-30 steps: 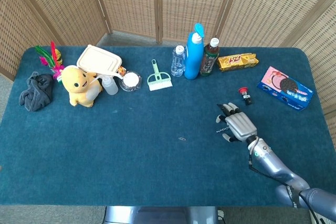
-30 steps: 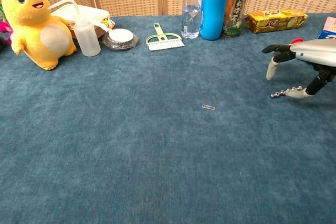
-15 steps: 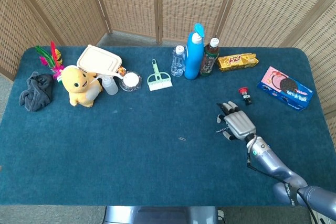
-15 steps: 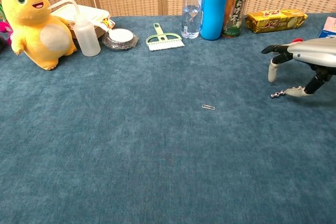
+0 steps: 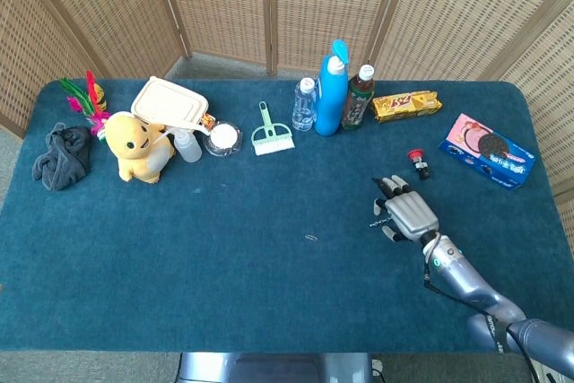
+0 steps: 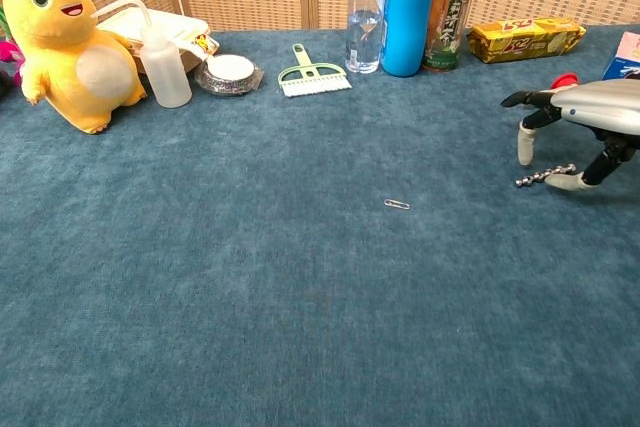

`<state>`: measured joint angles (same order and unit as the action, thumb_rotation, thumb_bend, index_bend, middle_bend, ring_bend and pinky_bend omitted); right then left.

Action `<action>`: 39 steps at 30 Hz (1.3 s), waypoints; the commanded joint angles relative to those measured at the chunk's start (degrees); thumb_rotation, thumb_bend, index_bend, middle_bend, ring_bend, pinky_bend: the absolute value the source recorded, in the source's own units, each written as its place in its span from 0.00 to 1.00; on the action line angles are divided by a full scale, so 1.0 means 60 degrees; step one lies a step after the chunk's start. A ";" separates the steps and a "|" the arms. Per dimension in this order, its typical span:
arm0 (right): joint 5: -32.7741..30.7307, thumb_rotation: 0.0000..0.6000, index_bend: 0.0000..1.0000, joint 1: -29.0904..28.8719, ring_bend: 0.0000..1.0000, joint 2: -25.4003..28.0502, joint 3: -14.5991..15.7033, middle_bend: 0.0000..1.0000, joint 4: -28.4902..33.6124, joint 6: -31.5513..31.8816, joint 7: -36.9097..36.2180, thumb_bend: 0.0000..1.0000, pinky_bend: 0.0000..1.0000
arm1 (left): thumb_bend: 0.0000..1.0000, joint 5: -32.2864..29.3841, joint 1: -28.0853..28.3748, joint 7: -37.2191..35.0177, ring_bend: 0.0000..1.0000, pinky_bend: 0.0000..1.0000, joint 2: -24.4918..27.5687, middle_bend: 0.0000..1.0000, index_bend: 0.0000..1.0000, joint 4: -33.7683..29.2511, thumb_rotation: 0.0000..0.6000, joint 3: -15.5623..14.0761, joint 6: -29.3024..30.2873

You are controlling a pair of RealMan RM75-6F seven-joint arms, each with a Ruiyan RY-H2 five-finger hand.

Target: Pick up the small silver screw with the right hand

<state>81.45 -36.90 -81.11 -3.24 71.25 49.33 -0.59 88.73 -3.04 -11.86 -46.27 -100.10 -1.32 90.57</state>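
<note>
1. Now a touch lower than half a second ago: right hand (image 5: 410,213) near the right side of the table (image 5: 224,257), forefinger tip dropped closer to the cloth, thumb drawn in.
2. Fingers (image 6: 525,145) apart and arched over the small silver screw (image 6: 530,179); nothing clamped yet.
3. Screw lying flat on the table between forefinger tip and thumb tip, with the thumb touching or just beside its right end; cannot tell which.
4. Screw in much the same spot as a second ago, so apparently not yet pushed or lifted.
5. Judged: pinch narrowing, grasp close, lift not begun.
6. Possible trouble: so thin a thing rolling or slipping out as the tips meet.
7. Left hand absent from both views.
</note>
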 commanded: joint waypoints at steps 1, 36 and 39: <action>0.0007 1.00 0.41 -0.0023 0.00 -0.0045 0.0011 0.03 -0.0076 -0.0014 0.0000 0.38 0.00 | 0.36 -0.0004 0.0000 -0.0010 0.00 0.05 0.0003 0.00 0.00 -0.0002 1.00 0.0003 0.0000; 0.0087 1.00 0.47 -0.0038 0.00 -0.0390 0.0120 0.05 -0.0604 0.0047 -0.0468 0.39 0.00 | 0.36 -0.0058 0.0027 -0.0007 0.00 0.05 0.0005 0.00 0.00 -0.0003 1.00 -0.0013 -0.0132; 0.0113 1.00 0.48 -0.0042 0.00 -0.0402 0.0117 0.06 -0.0628 0.0077 -0.0509 0.39 0.00 | 0.36 -0.0055 0.0027 0.0017 0.00 0.05 -0.0003 0.00 0.00 -0.0014 1.00 -0.0015 -0.0135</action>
<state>82.12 -37.15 -83.52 -2.53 67.49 49.79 -3.64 88.40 -2.87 -11.75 -46.29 -100.18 -1.41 89.76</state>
